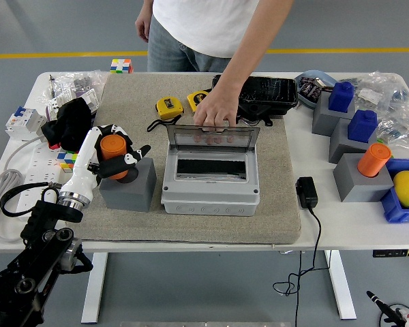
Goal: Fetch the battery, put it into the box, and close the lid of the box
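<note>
Battery (pixel 114 151) orange, cylindrical, upright, gripped by left robot hand (pixel 114 154).

White table (pixel 313 225): beige mat (pixel 191 221) centre, power strip (pixel 34 163) left, black adapter (pixel 306 192) right

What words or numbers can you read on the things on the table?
None can be read.
Yellow tape measures: label too blurred.
Breaker at the left edge: print too small.
Grey box: no print shows.
Orange battery in the left robot hand: no print shows.
</note>
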You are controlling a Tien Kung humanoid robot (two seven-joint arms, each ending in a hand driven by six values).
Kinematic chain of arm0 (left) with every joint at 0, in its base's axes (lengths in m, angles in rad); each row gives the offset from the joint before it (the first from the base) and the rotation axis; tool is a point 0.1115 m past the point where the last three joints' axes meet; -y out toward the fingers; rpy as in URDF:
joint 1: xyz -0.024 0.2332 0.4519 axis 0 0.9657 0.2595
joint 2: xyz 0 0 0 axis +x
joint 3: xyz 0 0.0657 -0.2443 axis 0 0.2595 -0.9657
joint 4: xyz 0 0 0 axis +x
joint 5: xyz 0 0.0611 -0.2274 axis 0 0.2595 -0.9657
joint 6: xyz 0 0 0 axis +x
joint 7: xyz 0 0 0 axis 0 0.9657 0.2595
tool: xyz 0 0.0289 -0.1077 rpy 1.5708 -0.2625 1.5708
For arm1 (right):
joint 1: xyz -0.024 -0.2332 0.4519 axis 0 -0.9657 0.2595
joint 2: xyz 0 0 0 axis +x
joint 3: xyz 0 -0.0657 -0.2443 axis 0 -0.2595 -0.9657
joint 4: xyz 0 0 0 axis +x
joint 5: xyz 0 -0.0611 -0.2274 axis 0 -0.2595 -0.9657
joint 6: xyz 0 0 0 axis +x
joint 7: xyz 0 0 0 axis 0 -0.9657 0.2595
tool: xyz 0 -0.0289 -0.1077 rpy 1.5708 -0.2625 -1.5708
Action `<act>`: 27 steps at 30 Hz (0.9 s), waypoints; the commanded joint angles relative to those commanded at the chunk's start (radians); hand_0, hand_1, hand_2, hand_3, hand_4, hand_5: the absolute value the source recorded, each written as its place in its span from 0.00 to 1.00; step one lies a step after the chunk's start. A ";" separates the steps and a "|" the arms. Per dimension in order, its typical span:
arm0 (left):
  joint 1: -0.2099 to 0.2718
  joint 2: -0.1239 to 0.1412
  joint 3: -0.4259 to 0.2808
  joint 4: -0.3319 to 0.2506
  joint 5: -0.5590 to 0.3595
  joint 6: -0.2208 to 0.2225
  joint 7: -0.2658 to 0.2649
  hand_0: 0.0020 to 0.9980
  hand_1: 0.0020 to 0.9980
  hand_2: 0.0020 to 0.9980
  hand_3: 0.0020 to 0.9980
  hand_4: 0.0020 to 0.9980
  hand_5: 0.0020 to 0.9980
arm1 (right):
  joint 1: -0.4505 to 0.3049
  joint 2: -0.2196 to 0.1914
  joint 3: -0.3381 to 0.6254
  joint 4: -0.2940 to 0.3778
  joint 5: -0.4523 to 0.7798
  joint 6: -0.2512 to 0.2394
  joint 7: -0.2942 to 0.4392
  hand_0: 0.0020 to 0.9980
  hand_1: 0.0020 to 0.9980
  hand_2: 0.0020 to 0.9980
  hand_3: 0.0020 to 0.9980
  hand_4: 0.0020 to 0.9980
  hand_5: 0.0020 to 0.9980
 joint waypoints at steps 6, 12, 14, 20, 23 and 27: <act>0.004 0.004 0.009 -0.036 0.037 0.013 0.000 0.05 0.08 0.11 0.14 0.82 0.00 | 0.000 -0.001 0.008 0.000 -0.006 0.000 -0.001 0.88 0.86 0.80 0.84 1.00 1.00; 0.012 0.018 0.032 -0.076 0.132 0.040 0.014 0.04 0.08 0.11 0.13 0.83 0.00 | 0.001 -0.002 0.008 0.000 -0.004 0.001 0.000 0.88 0.86 0.80 0.84 1.00 1.00; 0.014 0.040 0.052 -0.106 0.216 0.064 0.035 0.04 0.07 0.10 0.13 0.81 0.00 | 0.001 -0.002 0.008 0.000 -0.005 0.001 0.000 0.88 0.86 0.80 0.84 1.00 1.00; 0.014 0.096 0.092 -0.187 0.459 0.111 0.082 0.04 0.07 0.10 0.12 0.80 0.00 | 0.004 -0.006 0.009 0.000 -0.006 0.000 0.000 0.88 0.86 0.80 0.84 1.00 1.00; 0.013 0.109 0.100 -0.216 0.588 0.123 0.100 0.04 0.07 0.10 0.12 0.80 0.00 | 0.004 -0.007 0.012 0.000 -0.009 0.001 0.000 0.88 0.86 0.80 0.84 1.00 1.00; 0.016 0.128 0.119 -0.258 0.748 0.124 0.130 0.04 0.07 0.10 0.12 0.79 0.00 | 0.004 -0.007 0.012 0.000 -0.010 0.001 -0.001 0.88 0.86 0.80 0.84 1.00 1.00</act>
